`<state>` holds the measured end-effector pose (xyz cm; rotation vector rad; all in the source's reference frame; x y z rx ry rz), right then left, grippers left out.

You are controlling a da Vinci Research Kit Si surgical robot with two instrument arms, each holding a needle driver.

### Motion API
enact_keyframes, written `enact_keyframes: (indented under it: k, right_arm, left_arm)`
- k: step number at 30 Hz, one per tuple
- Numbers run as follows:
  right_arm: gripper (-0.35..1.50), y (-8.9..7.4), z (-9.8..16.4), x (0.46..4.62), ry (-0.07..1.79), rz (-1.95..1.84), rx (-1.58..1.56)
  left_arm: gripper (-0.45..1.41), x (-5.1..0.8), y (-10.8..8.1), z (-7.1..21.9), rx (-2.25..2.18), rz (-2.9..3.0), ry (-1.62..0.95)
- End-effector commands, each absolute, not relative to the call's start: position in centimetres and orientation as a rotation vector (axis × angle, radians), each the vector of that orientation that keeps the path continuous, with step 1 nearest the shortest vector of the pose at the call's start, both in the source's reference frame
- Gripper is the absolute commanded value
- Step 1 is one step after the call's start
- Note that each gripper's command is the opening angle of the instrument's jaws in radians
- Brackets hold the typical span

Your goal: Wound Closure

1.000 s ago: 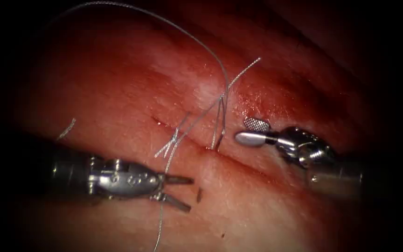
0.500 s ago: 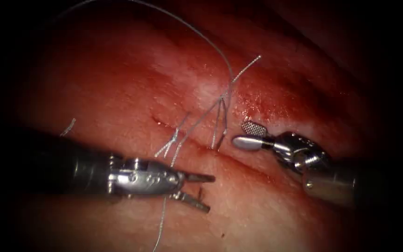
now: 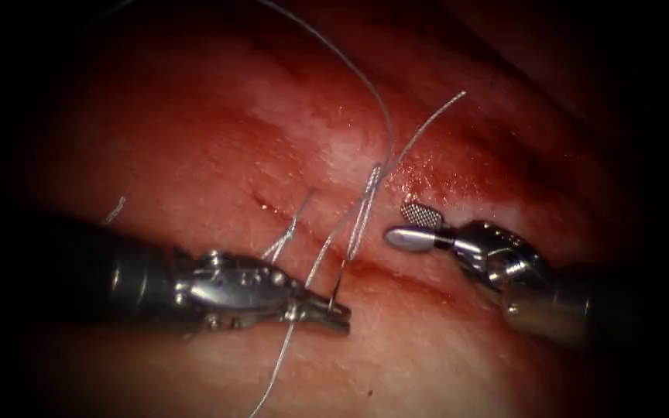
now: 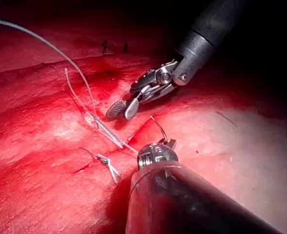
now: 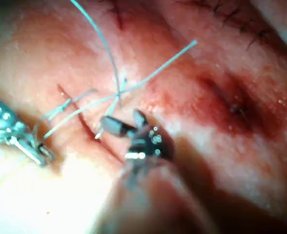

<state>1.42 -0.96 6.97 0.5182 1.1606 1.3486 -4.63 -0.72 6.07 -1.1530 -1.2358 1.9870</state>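
Endoscope view: my left tool [image 3: 333,308] is clamped on the needle [image 3: 337,285], which pokes up out of the tissue [image 3: 218,147] just beside the cut [image 3: 396,272]. My right tool [image 3: 408,226] sits on the cut's right, jaws apart, holding nothing. Thread [image 3: 334,54] arcs up from the stitch, cut ends [image 3: 284,236] nearby.

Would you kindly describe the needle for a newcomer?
Start at the cut crossing the tissue. Just left of it, the left tool grips the needle: a thin arc reaching toward the cut, tissue contact unclear. Unlike the pale thread beside it, it is dark; the open right tool holds nothing.
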Motion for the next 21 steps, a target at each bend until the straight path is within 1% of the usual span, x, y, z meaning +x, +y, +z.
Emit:
enact_keyframes:
  k: [1,17,19,21]
  right_arm:
    - [0.61,-1.0,7.0,1.49,1.161,1.347,0.521]
    - [0.49,-1.1,7.0,1.49,1.161,1.35,0.525]
    - [0.49,-1.1,7.0,1.48,1.161,1.349,0.526]
    - [0.49,-1.1,7.0,1.47,1.161,1.348,0.528]
  left_arm:
    - [-0.45,-4.68,-0.7,6.0,-1.149,1.945,-1.259]
    - [-0.45,-4.72,-0.7,4.9,-1.149,1.772,-1.445]
    - [-0.45,-4.72,-0.6,4.8,-1.171,1.776,-1.454]
    - [-0.45,-4.72,-0.6,4.7,-1.263,1.836,-1.391]
